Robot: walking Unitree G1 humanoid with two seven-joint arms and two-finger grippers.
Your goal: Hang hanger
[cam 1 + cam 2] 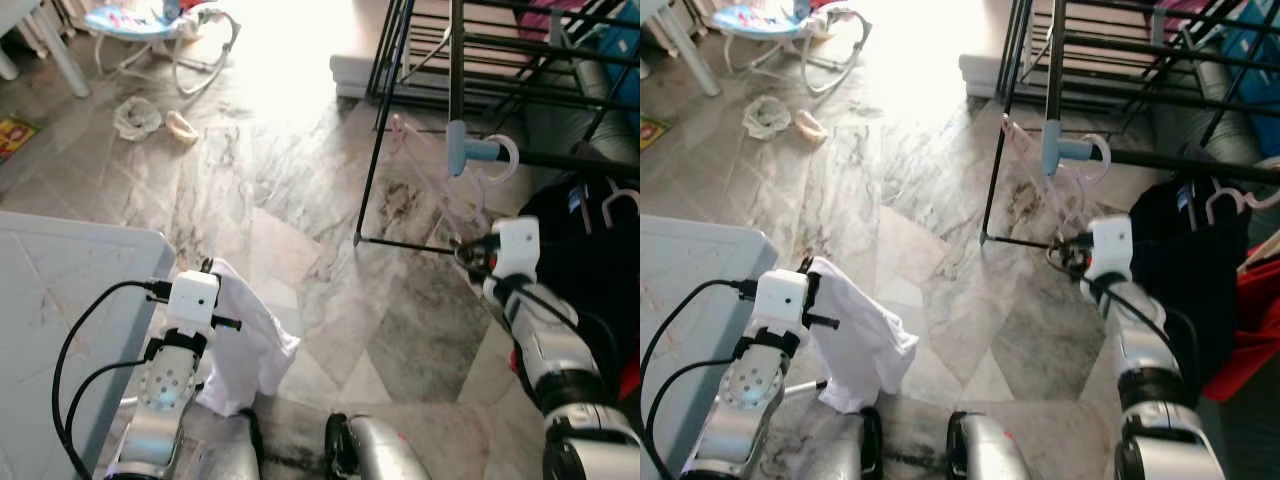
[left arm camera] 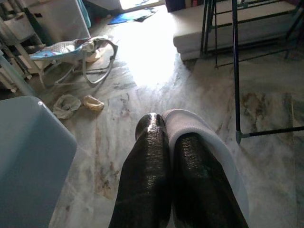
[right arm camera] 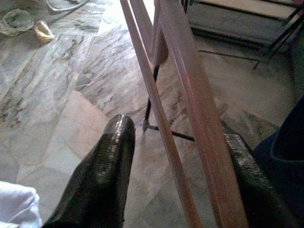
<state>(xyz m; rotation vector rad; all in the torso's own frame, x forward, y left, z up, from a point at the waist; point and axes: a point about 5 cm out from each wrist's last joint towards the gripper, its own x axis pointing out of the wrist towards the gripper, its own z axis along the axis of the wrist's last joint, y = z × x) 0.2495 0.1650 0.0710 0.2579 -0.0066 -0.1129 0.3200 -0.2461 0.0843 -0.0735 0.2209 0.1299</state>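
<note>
the pink hanger [image 3: 180, 95] looks light, thin and stiff, likely slippery; it sits between the parted fingers of the right gripper [image 3: 175, 175], beside the drying rack [image 1: 480, 90], best held at its bars; the left gripper [image 2: 175, 156] is clamped on a white cloth [image 1: 245, 335]

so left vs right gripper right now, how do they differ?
The left gripper is shut on a white cloth; the right gripper is open, with a pink hanger running between its fingers. The left one is low beside the grey table; the right one is raised at the black drying rack. Both have two black fingers.
</note>
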